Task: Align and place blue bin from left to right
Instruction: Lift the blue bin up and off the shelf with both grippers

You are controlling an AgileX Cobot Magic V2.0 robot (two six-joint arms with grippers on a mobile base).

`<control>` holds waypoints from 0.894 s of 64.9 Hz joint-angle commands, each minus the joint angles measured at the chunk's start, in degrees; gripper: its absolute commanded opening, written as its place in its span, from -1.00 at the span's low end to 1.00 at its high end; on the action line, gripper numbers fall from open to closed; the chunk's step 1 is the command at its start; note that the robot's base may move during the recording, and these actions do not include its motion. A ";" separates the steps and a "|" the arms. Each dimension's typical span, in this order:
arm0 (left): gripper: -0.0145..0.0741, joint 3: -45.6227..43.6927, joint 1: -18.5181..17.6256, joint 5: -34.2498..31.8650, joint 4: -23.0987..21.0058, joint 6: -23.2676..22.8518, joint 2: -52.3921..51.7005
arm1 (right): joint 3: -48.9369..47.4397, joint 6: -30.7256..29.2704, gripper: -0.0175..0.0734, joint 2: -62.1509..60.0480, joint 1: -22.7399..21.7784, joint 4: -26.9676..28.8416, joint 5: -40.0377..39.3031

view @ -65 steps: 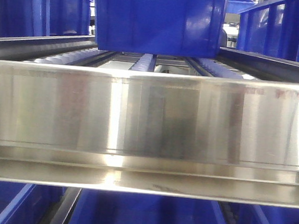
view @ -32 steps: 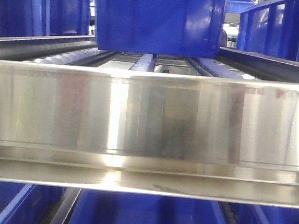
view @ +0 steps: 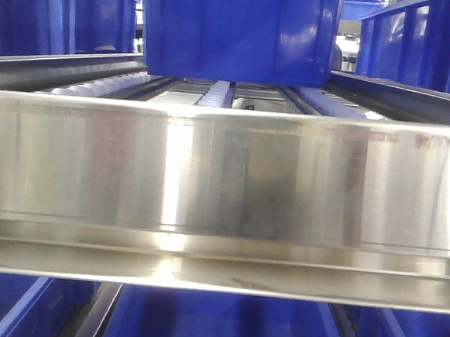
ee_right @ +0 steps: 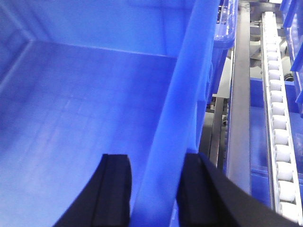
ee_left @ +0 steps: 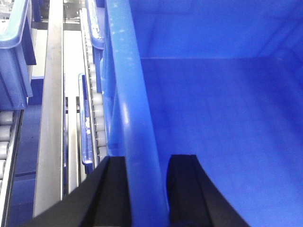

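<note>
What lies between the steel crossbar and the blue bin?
Only bare roller tracks run from the steel crossbar to the blue bin; the front-facing view shows it.

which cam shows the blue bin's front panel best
The exterior front-facing view: the blue bin faces it squarely, flat panel and corner ribs showing. The left wrist view shows only its left rim and inside, the right wrist view its right rim and inside.

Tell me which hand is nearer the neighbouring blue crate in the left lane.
Left. The left hand clamps the blue bin's left wall, with that crate just across the rail; the right hand clamps the bin's opposite, right wall.
</note>
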 commanded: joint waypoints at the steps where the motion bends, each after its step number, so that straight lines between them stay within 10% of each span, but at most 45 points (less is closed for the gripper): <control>1: -0.92 -1.01 -0.44 -4.95 -5.54 0.48 -2.22 | -0.58 0.74 -0.77 -0.51 -0.17 -0.52 -4.71; 58: -0.92 -1.01 -0.44 -4.95 -5.54 0.48 -2.22 | -0.58 0.74 -0.77 -0.51 -0.17 -0.52 -4.81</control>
